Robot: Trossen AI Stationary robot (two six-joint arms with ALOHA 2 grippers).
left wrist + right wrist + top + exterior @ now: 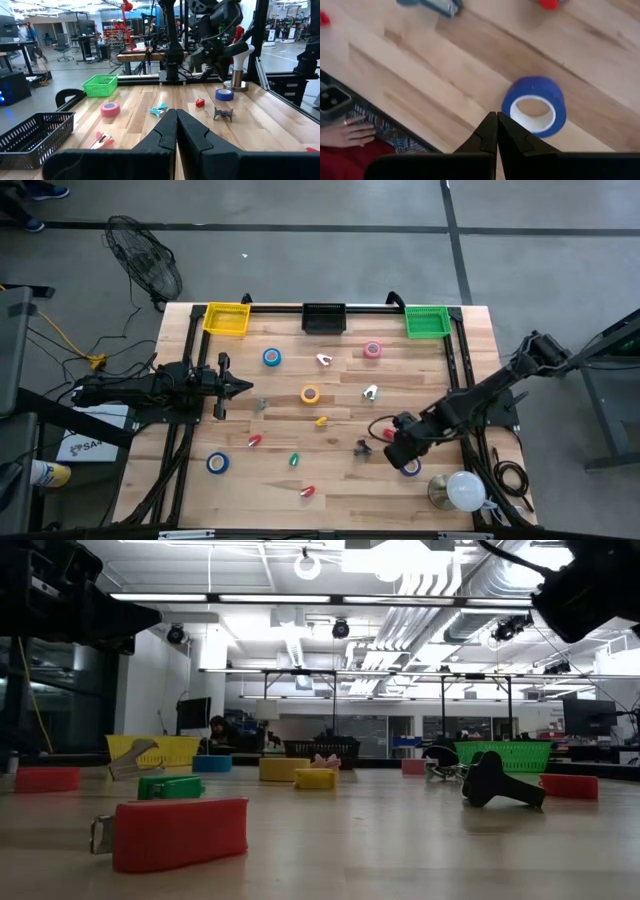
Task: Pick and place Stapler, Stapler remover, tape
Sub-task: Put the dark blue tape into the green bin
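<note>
My right gripper (496, 126) hangs shut above the near right part of the table, pointing steeply down, close beside a blue tape roll (535, 105) that lies flat on the wood (410, 469); it touches nothing. More tape rolls lie flat: blue (271, 357), pink (372, 350), yellow (310, 394), blue (217, 463). A dark staple remover (363, 445) and small staplers, red (254, 441) and green (294, 460), lie nearby. My left gripper (176, 120) waits shut and level at the table's left (240, 387).
Yellow (226, 318), black (324, 317) and green (427, 321) baskets stand along the far edge. A white lamp on a round base (458, 490) stands at the near right corner. A person's hand (350, 132) shows beyond the table's edge. White staple removers (370, 392) lie mid-table.
</note>
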